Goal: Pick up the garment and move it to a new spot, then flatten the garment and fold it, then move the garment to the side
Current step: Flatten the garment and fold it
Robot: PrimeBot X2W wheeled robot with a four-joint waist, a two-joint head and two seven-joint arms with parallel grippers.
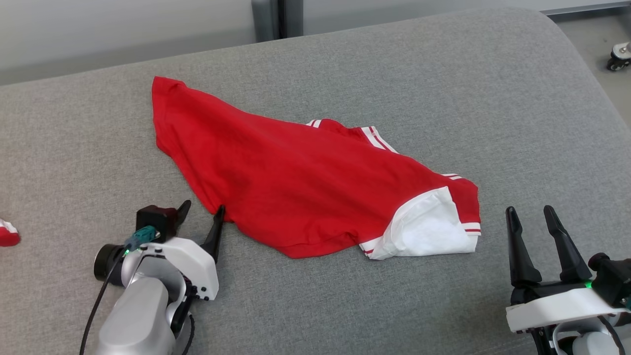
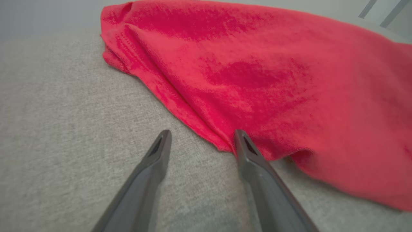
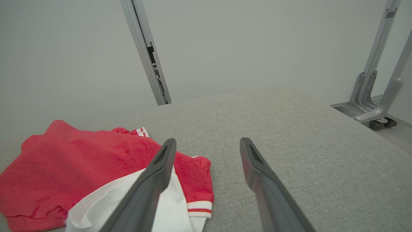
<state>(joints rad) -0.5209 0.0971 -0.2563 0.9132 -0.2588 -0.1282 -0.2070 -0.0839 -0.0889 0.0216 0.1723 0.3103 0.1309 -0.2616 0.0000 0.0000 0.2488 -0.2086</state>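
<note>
A red garment [image 1: 296, 182] with white trim and a white sleeve lies crumpled on the grey cushioned surface [image 1: 443, 88]. My left gripper [image 1: 202, 211] is open at the garment's near left edge, one fingertip touching the hem. In the left wrist view the garment [image 2: 273, 83] spreads ahead and to the right of the open left gripper [image 2: 201, 135], whose right finger [image 2: 251, 158] meets the cloth edge. My right gripper [image 1: 531, 217] stands open to the right of the white sleeve, apart from it. From the right wrist, the garment [image 3: 80, 161] lies left of the open right gripper [image 3: 207, 143].
A small red and white item [image 1: 7, 236] shows at the far left edge of the surface. Beyond the surface's far edge are a pale wall with a metal post [image 3: 145, 51]. A caster wheel [image 1: 618, 56] and metal frame legs [image 3: 370, 93] stand on the floor at the right.
</note>
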